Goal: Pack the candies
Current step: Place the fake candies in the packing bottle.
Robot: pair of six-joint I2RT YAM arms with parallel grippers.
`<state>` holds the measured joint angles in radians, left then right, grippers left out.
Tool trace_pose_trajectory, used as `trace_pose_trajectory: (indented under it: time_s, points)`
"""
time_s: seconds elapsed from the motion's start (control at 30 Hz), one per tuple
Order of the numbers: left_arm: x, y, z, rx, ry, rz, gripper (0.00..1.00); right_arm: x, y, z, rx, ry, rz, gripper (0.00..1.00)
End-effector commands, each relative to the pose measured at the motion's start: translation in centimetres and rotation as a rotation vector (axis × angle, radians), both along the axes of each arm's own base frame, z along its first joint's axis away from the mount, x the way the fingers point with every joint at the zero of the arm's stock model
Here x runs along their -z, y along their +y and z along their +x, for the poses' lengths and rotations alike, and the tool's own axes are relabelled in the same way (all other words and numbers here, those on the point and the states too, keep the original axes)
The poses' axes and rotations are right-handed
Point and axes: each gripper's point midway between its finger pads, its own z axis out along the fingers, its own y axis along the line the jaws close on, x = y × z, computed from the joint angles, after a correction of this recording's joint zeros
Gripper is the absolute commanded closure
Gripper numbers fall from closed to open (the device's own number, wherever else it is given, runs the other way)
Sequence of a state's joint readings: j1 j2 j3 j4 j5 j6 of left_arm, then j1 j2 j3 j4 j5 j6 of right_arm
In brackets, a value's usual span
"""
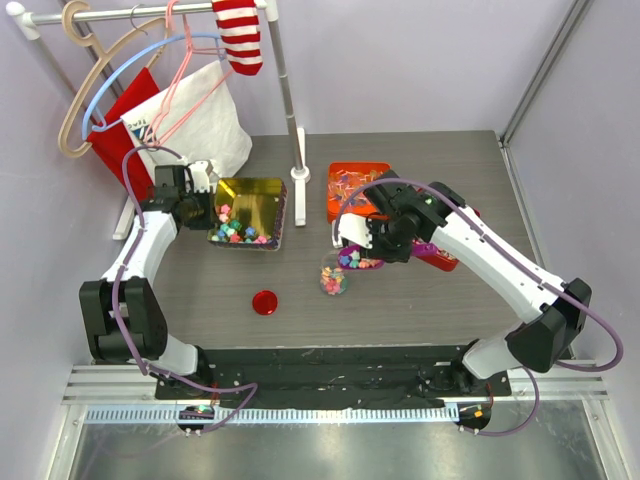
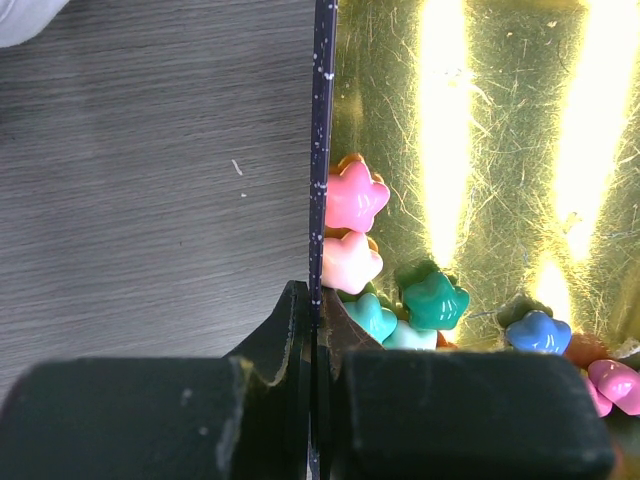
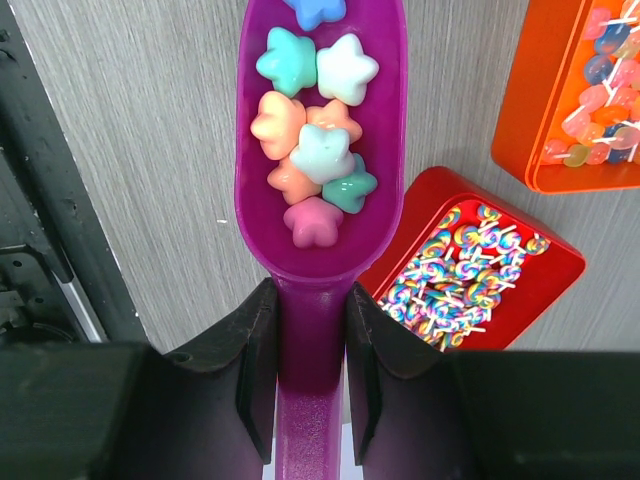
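Note:
Star-shaped pastel candies (image 1: 240, 234) lie in the near end of a gold tin (image 1: 255, 195). My left gripper (image 1: 205, 195) is shut on the tin's left wall (image 2: 323, 150), one finger inside next to pink and green candies (image 2: 355, 197). My right gripper (image 3: 312, 300) is shut on the handle of a purple scoop (image 3: 385, 150) that holds several candies (image 3: 310, 150). In the top view the scoop's bowl (image 1: 357, 258) hangs just above and right of a small clear jar (image 1: 334, 277) with candies in it.
The jar's red lid (image 1: 264, 302) lies on the table at front centre. An orange tin (image 1: 352, 185) of ball lollipops and a red tin (image 3: 430, 195) of swirl sweets sit on the right. A clothes rail's pole base (image 1: 299, 176), hangers and bags stand at the back left.

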<state>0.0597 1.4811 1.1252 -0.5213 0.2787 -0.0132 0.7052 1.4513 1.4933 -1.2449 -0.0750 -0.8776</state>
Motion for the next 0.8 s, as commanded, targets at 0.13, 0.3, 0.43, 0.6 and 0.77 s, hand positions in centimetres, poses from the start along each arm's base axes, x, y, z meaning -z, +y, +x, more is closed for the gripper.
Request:
trace_pose_trajectory:
  time_s: [0.13,0.3,0.43,0.6,0.77]
  points:
    - [-1.79,-0.09,1.41,0.011,-0.076,-0.013,1.0,-1.73,0.06,0.93,-0.019,-0.066,-0.02,0.99]
    - [-1.6,-0.1,1.41,0.01,-0.073,-0.015,1.0,-1.93,0.03,0.96,-0.024,-0.071,-0.035,0.99]
    - [-1.53,-0.12,1.44,0.011,-0.073,-0.016,1.0,-2.07,0.28,0.86,-0.039,-0.069,-0.043,0.99]
    - [-1.43,-0.16,1.46,0.012,-0.074,-0.015,1.0,-2.3,-0.16,1.04,-0.039,-0.096,-0.094,0.99]
    - [-1.3,-0.19,1.42,0.011,-0.072,-0.017,1.0,-2.3,-0.3,0.89,-0.048,-0.103,-0.122,0.99]
